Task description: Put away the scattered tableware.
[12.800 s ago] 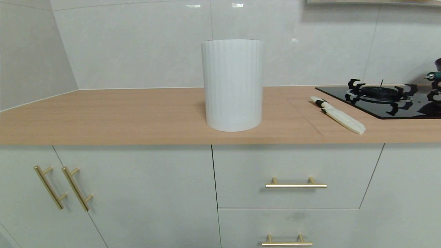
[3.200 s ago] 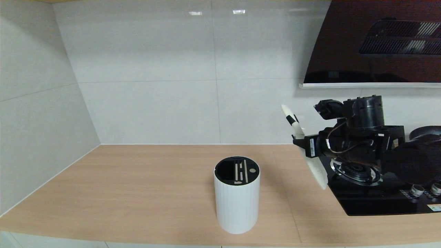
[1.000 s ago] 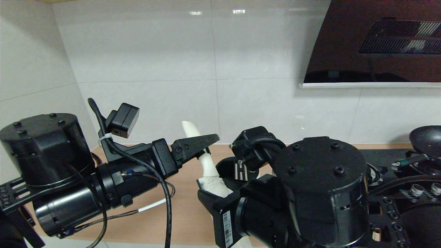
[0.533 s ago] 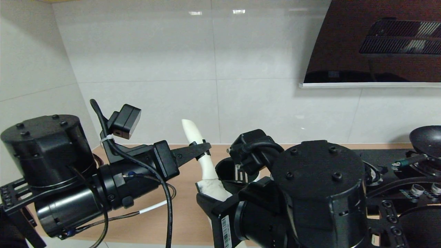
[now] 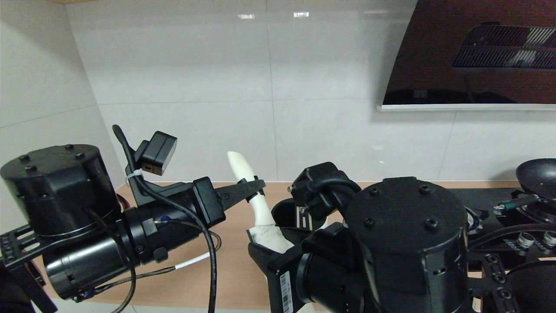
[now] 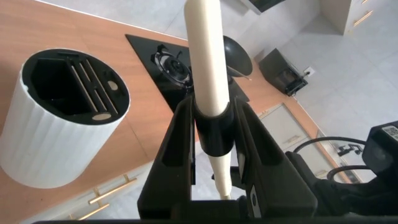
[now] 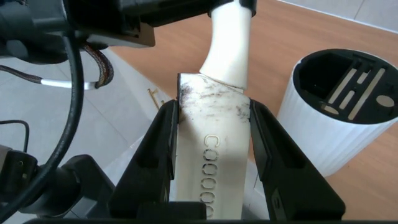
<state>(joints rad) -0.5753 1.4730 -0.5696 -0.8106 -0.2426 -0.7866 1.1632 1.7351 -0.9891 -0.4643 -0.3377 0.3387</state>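
Close to the camera, low in the head view, the right end effector (image 5: 266, 238) pinches the wide white blade of a knife (image 5: 260, 208). In the right wrist view its two black fingers (image 7: 163, 146) press on both narrow edges of the blade, which has dark smudges on it. The knife is held up in the air. Its handle end points up and leans a little to the robot's left.

A bit higher, the left end effector (image 5: 251, 189) pinches the same knife on its handle. In the left wrist view its fingers (image 6: 182, 127) squeeze the handle right at a black ring (image 6: 213, 129). So both end effectors are pressed onto the knife at once, one low on the blade and one high on the handle.

Just behind the knife stands a white ribbed holder (image 6: 53, 146). It is upright on the wooden surface (image 5: 236, 265). Its dark top has one big opening, some thin slots and a small round hole. The knife is beside the holder and above it, not inside it.

Farther to the robot's right a black stove (image 5: 486, 196) is set into the surface, with a dark pan (image 5: 536, 171) on it. Behind everything is a white tiled wall (image 5: 195, 87), and a dark hood (image 5: 473, 56) hangs over the stove.
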